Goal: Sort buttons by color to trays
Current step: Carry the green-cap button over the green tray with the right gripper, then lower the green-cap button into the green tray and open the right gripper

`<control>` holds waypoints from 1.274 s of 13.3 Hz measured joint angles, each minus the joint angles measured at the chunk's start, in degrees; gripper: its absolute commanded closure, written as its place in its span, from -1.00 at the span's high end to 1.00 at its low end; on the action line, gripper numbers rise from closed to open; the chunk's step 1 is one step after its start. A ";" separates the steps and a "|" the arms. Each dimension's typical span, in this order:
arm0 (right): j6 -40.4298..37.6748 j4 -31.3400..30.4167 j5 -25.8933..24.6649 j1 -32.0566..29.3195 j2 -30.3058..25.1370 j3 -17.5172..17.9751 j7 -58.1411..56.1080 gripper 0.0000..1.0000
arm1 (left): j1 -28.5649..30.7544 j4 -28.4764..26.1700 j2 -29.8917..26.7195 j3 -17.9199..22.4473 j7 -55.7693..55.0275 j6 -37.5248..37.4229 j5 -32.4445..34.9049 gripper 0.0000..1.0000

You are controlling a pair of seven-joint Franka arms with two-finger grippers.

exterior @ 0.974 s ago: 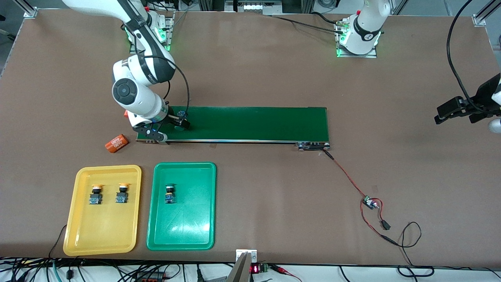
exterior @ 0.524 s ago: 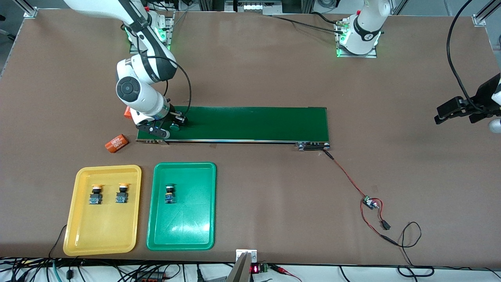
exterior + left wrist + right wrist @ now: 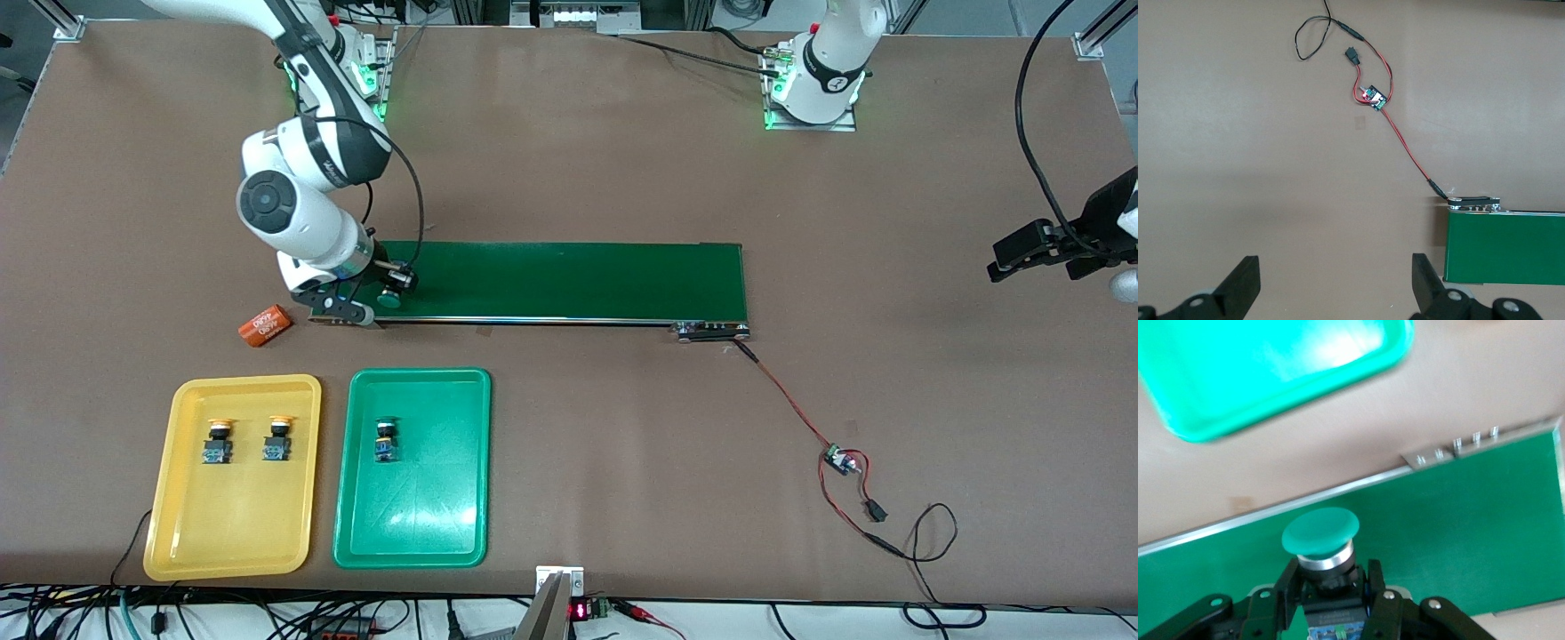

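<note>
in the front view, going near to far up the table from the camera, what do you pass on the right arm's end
yellow tray and green tray → orange cylinder → right gripper holding green button over conveyor belt

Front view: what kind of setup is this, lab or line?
Likely a robotics lab bench, not a production line: a brown table with arm bases bolted on, a short dark-green conveyor belt with a loose red-wired small driver board, and aluminium framing at the corners.
</note>
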 measured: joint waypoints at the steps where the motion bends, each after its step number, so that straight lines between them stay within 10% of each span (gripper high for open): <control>1: -3.25 4.89 -0.12 -0.09 0.45 0.00 -1.02 -1.00 | 0.00 0.00 0.00 0.00 0.00 0.00 0.00 1.00; 11: -7.06 33.99 -12.24 1.55 23.68 0.09 -15.90 -1.00 | 0.00 -0.03 0.00 0.00 0.00 0.01 0.00 1.00; 17: 3.56 40.11 -14.17 4.08 33.96 -3.40 -20.99 -1.00 | 0.00 -0.06 0.00 0.00 0.00 0.02 0.00 1.00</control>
